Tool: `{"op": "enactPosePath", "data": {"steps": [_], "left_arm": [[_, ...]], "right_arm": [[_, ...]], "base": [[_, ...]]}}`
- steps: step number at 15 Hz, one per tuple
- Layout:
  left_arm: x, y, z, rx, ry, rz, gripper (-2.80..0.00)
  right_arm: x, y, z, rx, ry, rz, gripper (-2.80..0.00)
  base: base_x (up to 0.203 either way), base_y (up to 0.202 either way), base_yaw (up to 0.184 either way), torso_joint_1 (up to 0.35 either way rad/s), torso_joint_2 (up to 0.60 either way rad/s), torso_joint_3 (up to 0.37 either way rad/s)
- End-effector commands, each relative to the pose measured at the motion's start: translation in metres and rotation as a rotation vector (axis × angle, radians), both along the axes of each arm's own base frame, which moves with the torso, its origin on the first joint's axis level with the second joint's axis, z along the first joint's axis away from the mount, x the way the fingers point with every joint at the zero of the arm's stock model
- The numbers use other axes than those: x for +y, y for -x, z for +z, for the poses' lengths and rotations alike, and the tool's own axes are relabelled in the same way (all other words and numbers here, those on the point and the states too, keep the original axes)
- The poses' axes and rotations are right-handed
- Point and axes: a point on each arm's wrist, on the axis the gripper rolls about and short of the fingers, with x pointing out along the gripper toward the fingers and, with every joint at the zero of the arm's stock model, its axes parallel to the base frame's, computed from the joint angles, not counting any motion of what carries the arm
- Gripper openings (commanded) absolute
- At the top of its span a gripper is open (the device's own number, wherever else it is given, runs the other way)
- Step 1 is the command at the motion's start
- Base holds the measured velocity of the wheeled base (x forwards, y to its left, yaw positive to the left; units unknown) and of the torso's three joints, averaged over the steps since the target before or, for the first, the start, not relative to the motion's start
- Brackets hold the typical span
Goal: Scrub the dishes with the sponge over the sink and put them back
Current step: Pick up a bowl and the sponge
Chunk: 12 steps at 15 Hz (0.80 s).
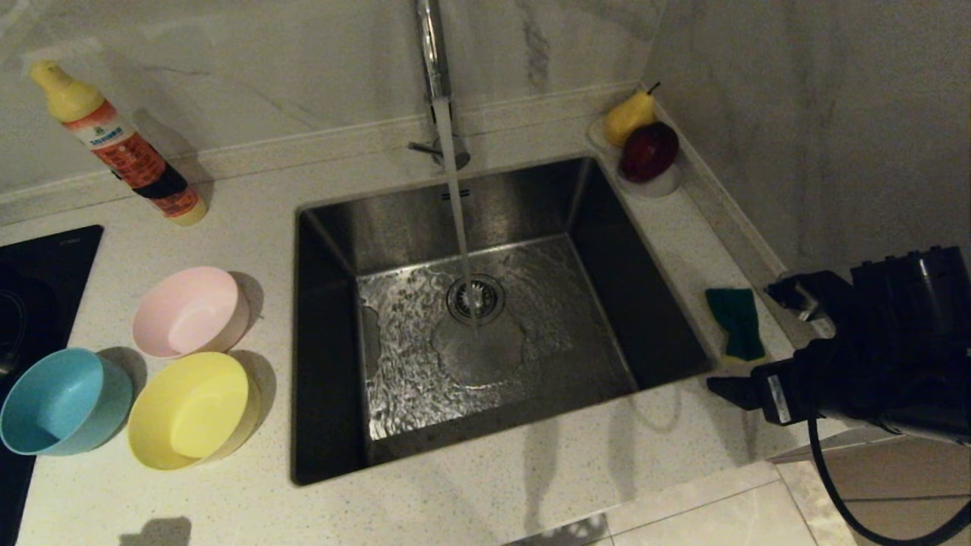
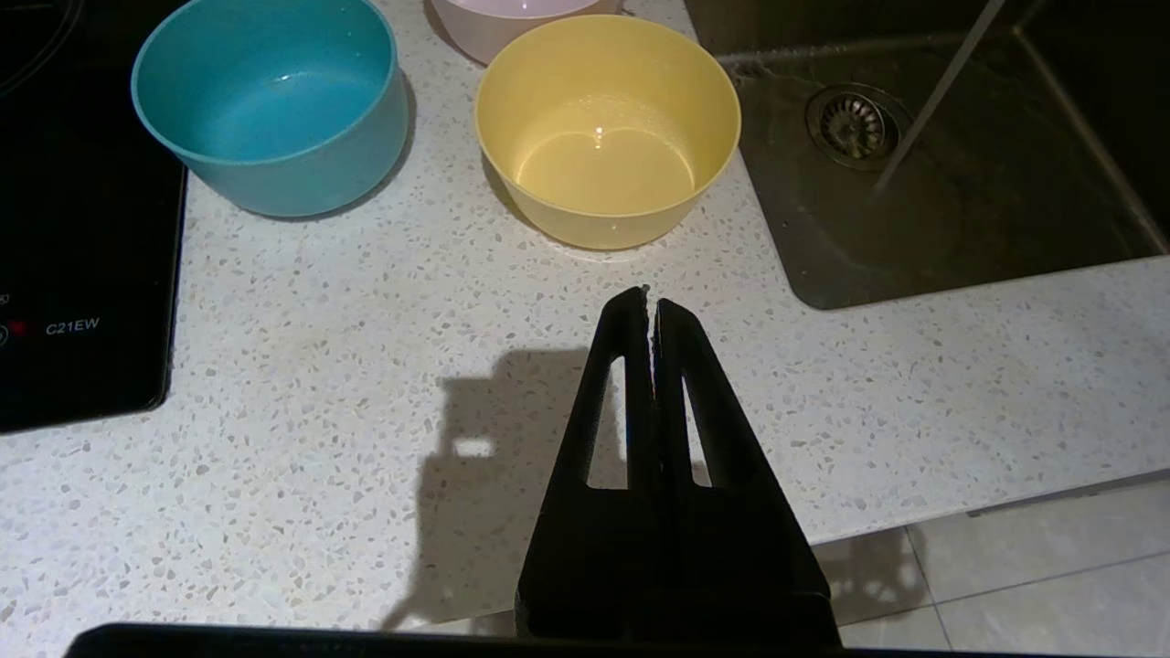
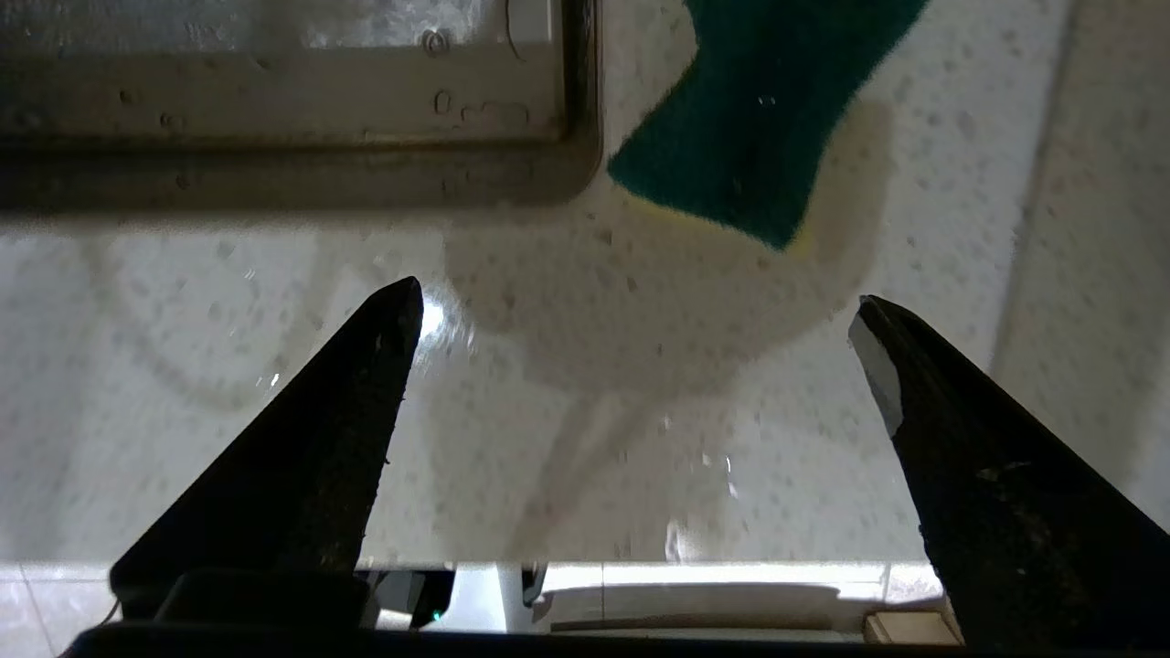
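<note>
Three bowls stand on the counter left of the sink (image 1: 645,303): pink (image 1: 190,311), yellow (image 1: 190,409) and light blue (image 1: 64,402). The sponge (image 1: 736,322) lies green side up on the counter strip right of the sink. My right gripper (image 1: 738,336) hovers at the sponge's near end, open and empty. In the right wrist view the sponge (image 3: 759,119) lies just beyond the spread right gripper (image 3: 640,311), untouched. My left gripper (image 2: 651,297) is shut and empty above the counter near its front edge, short of the yellow bowl (image 2: 608,128), with the blue bowl (image 2: 270,100) beside it.
Water runs from the chrome tap (image 1: 436,61) onto the drain strainer (image 1: 476,297). A soap bottle (image 1: 121,144) stands at the back left. A white dish with fruit (image 1: 645,144) sits in the back right corner. The black stove top (image 1: 38,288) borders the bowls.
</note>
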Motion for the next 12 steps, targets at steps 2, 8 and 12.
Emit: {"op": "enactPosePath", "data": {"steps": [2,8,12], "left_arm": [[0.0,-0.003,-0.009,0.032,0.0,0.002,-2.8],[0.0,-0.003,-0.009,0.032,0.0,0.0,-2.8],[0.0,-0.003,-0.009,0.032,0.0,0.001,-2.8]], "right_arm": [[0.002,-0.006,-0.004,-0.015,-0.004,-0.002,0.0],[0.001,-0.015,-0.001,-0.049,-0.015,-0.014,0.0],[0.002,-0.018,0.0,-0.053,-0.013,-0.014,0.0]], "base": [[0.0,0.0,0.0,0.0,0.0,0.0],[0.0,0.0,0.0,0.0,0.0,0.0],[0.0,0.0,0.0,0.0,0.0,0.0]]}}
